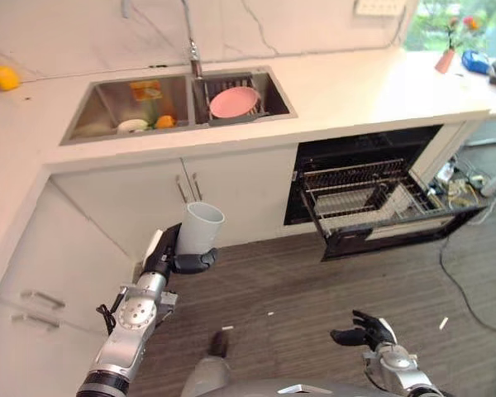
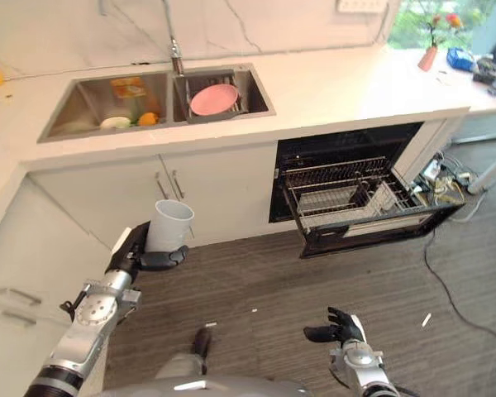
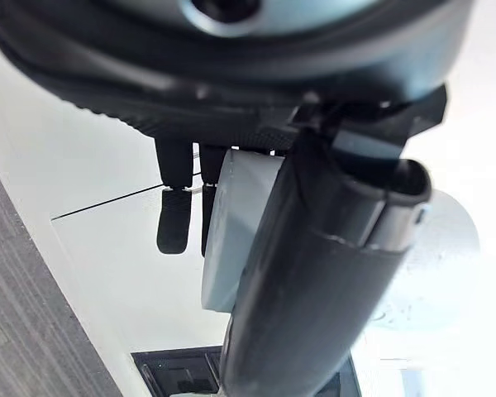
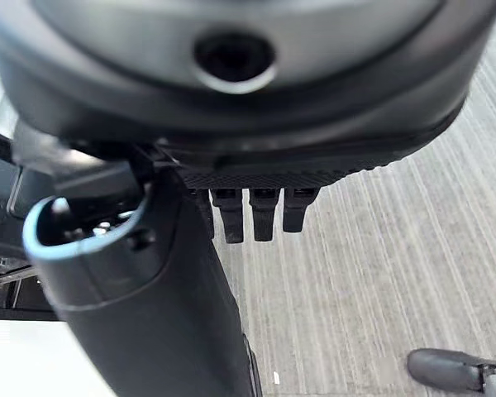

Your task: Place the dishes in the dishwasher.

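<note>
So the carry is underway: the robot's left hand (image 1: 186, 260) has its fingers and thumb curled round a pale grey-white plastic cup (image 1: 200, 228), held upright with its mouth open to the ceiling, out in front of the white cabinet doors (image 1: 161, 203) below the sink. The right hand (image 1: 365, 331) hangs low over the grey wood-grain floor (image 1: 298, 289), fingers loosely bent and holding nothing.

By my reckoning the cup is picked and now needs taking across to the right, to the open black dishwasher (image 1: 372, 198), where the wire rack (image 1: 364, 203) is pulled out. That means swinging the arm or stepping sideways, then lowering the cup into a free slot, probably tipped mouth down.

That rack looks mostly bare, though I can't make out every slot. Up on the white counter (image 1: 355, 87), the steel double sink (image 1: 178, 103) holds more work: a round pink plate (image 1: 234, 102) lying in its right basin, and in the left basin a small white dish (image 1: 132, 126) beside something orange (image 1: 164, 121).
</note>
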Available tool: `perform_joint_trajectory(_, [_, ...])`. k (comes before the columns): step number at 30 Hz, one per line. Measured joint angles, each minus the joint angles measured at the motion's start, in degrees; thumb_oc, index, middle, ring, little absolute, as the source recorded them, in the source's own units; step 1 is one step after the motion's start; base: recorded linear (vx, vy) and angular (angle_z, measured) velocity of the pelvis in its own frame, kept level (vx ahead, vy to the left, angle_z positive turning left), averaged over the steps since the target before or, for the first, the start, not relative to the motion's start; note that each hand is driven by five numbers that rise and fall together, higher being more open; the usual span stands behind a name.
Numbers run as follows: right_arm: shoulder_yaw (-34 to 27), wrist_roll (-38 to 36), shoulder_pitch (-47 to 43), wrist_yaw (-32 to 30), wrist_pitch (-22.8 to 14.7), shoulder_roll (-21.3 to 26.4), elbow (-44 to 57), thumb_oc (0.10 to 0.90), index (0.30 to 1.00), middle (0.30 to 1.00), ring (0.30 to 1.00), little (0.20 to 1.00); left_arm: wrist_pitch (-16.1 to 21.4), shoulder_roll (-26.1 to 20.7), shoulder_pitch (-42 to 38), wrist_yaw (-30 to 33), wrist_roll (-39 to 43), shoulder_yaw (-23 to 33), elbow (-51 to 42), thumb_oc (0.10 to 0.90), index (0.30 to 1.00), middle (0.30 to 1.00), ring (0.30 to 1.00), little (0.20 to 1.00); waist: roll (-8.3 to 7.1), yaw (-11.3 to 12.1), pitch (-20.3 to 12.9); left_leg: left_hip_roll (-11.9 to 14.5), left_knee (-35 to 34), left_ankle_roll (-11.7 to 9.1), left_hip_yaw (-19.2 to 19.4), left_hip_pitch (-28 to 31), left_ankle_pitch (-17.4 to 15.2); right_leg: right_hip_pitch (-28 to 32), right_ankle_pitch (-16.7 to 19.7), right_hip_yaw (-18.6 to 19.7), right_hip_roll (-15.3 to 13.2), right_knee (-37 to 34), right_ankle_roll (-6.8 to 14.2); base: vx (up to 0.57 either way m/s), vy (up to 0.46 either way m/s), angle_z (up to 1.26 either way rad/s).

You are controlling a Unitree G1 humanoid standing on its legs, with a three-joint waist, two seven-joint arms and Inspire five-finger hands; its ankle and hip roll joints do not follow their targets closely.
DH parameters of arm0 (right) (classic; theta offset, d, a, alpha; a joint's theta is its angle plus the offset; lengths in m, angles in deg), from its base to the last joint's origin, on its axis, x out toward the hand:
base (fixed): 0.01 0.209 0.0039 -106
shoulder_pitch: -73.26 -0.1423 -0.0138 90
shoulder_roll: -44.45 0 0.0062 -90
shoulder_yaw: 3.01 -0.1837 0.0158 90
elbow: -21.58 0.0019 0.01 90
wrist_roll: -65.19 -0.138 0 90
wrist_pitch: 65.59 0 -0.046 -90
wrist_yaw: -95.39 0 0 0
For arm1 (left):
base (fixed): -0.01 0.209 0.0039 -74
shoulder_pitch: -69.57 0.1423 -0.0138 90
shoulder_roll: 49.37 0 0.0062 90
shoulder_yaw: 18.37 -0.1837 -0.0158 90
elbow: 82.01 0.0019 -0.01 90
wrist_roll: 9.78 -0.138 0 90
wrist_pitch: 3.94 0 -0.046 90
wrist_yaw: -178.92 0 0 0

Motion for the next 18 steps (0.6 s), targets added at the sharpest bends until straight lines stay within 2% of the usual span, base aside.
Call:
perform_joint_trajectory(1, [0.32, 0.00, 0.24, 0.08, -0.03, -1.13, 0.17, 0.800, 0.900, 0.900, 0.900, 0.900, -0.10, -0.66, 0.33, 0.79, 0.02, 0.64, 0.32, 0.400, 0.300, 0.300, 0.300, 0.300, -0.85, 0.15, 0.38, -0.96, 0.65, 0.50, 2.15, 0.87, -0.99, -0.88, -2.33, -1.67, -1.06, 2.38, 0.63, 0.18, 0.118, -0.80])
perform_joint_trajectory(3, [0.37, 0.14, 0.53, 0.74, -0.60, -2.27, 0.62, 0.800, 0.900, 0.900, 0.900, 0.900, -0.11, -1.39, 0.18, 1.39, 0.03, 1.87, 0.49, 0.400, 0.300, 0.300, 0.300, 0.300, -1.82, -0.07, 1.00, -1.83, 0.65, 1.28, 3.55, 1.95, -1.53, -2.45, -4.64, -3.37, 0.21, 4.91, 0.00, 0.11, 0.089, -0.45])
perform_joint_trajectory(4, [0.24, 0.43, 0.16, 0.81, -0.60, -3.10, 0.53, 0.800, 0.900, 0.900, 0.900, 0.900, -0.15, -2.09, 0.00, 1.86, 0.03, 2.26, 0.57, 0.400, 0.300, 0.300, 0.300, 0.300, -2.47, 0.96, 1.59, -2.71, 0.69, 1.86, 5.07, 2.95, -1.64, -3.45, -3.80, -2.62, 0.70, 5.28, -1.40, 0.13, 0.124, -0.42])
perform_joint_trajectory(5, [-0.47, 0.78, 0.33, 0.76, -0.64, -3.23, 0.57, 0.800, 0.900, 0.900, 0.900, 0.900, -0.18, -1.99, -0.15, 1.87, 0.02, 2.20, 0.58, 0.400, 0.300, 0.300, 0.300, 0.300, -2.73, 0.78, 1.50, -3.42, 0.55, 2.62, 6.23, 3.66, -2.26, -3.27, -2.88, -1.94, 0.29, 4.42, -1.17, 0.20, 0.195, -0.53])
perform_joint_trajectory(7, [-1.84, 1.16, 0.47, 0.79, -0.68, -3.91, 0.49, 0.800, 0.900, 0.900, 0.900, 0.900, -0.16, -2.09, -0.32, 1.88, 0.01, 2.26, 0.55, 0.400, 0.300, 0.300, 0.300, 0.300, -2.11, 1.40, 1.97, -4.27, 0.20, 4.74, 8.04, 5.14, -3.73, -1.80, -0.36, -1.67, -0.65, 1.28, -1.37, 0.23, 0.233, -0.53])
perform_joint_trajectory(8, [-2.99, 1.89, 0.39, 0.79, -0.69, -4.40, 0.48, 0.800, 0.900, 0.900, 0.900, 0.900, -0.15, -2.05, -0.39, 1.84, 0.01, 2.15, 0.55, 0.400, 0.300, 0.300, 0.300, 0.300, -1.64, 1.37, 2.10, -4.81, -2.01, 5.26, 9.87, 7.22, -3.60, -1.27, 0.31, -0.90, -1.54, 0.59, -1.69, 0.24, 0.228, -0.70])
perform_joint_trajectory(11, [-4.08, 1.97, 0.23, 0.82, -0.57, -4.60, 1.11, 0.800, 0.900, 0.900, 0.900, 0.900, -0.14, -2.04, -0.72, 1.78, 0.01, 2.06, 0.52, 0.400, 0.300, 0.300, 0.300, 0.300, -1.49, 1.31, 2.02, -4.65, -3.16, 6.01, 12.58, 8.89, -4.13, -1.38, 1.24, -0.20, -1.77, 0.61, -1.54, 0.11, 0.145, -0.67])
perform_joint_trajectory(12, [-4.84, 1.98, 0.31, 0.68, -0.54, -4.41, 3.01, 0.800, 0.900, 0.900, 0.900, 0.900, -0.14, -2.11, -1.04, 1.68, 0.01, 2.05, 0.49, 0.400, 0.300, 0.300, 0.300, 0.300, -1.63, 1.12, 2.10, -3.96, -3.41, 6.63, 15.93, 9.81, -4.97, -2.86, 1.87, -0.03, -1.45, 1.80, -1.56, 0.06, 0.220, -1.22])
perform_joint_trajectory(13, [-4.88, 2.02, -0.06, 0.65, -0.59, -4.07, 3.58, 0.800, 0.900, 0.900, 0.900, 0.900, -0.14, -2.08, -1.34, 1.63, 0.01, 1.97, 0.48, 0.400, 0.300, 0.300, 0.300, 0.300, -1.73, 1.09, 2.25, -3.53, -3.38, 6.94, 17.46, 9.89, -5.36, -4.06, 1.92, 0.02, -1.26, 3.34, -1.46, 0.02, 0.198, -1.36])
perform_joint_trajectory(14, [-5.18, 2.03, -1.37, 0.59, -0.37, -3.70, 4.08, 0.800, 0.900, 0.900, 0.900, 0.900, -0.13, -2.18, -1.93, 1.49, 0.01, 1.90, 0.41, 0.400, 0.300, 0.300, 0.300, 0.300, -1.25, 1.17, 3.01, -2.45, -3.17, 7.18, 19.74, 9.87, -5.71, -7.10, 1.95, -0.10, -0.60, 7.31, -1.32, -0.02, 0.098, -1.07])
perform_joint_trajectory(16, [-6.66, 2.03, -2.60, 0.01, -0.17, -3.52, 7.18, 0.800, 0.900, 0.900, 0.900, 0.900, -0.14, -2.46, -3.74, 1.25, 0.00, 1.80, 0.41, 0.400, 0.300, 0.300, 0.300, 0.300, -0.78, 0.48, 4.98, -0.80, -2.36, 8.07, 22.76, 9.79, -5.91, -12.16, 2.20, -2.62, 0.08, 15.07, 0.84, 0.00, 0.038, -1.01])
perform_joint_trajectory(17, [-7.43, 2.05, -3.01, -0.57, -0.15, -3.21, 10.47, 0.800, 0.900, 0.900, 0.900, 0.900, -0.14, -2.25, -5.17, 1.29, 0.02, 1.83, 0.43, 0.400, 0.300, 0.300, 0.300, 0.300, -0.86, -0.11, 6.00, -0.14, -2.05, 8.36, 25.31, 9.77, -6.30, -16.58, 1.08, -7.50, -1.63, 21.29, 3.96, 0.04, -0.004, -0.85])
perform_joint_trajectory(18, [-8.07, 2.05, -2.92, -0.65, -0.15, -3.14, 12.08, 0.800, 0.900, 0.900, 0.900, 0.900, -0.12, -2.05, -5.62, 1.23, 0.03, 1.82, 0.44, 0.400, 0.300, 0.300, 0.300, 0.300, -1.15, -0.78, 6.04, -0.10, -1.78, 7.82, 26.47, 9.90, -7.03, -17.79, 1.01, -9.33, -3.54, 21.17, 3.86, 0.15, -0.064, -0.77])
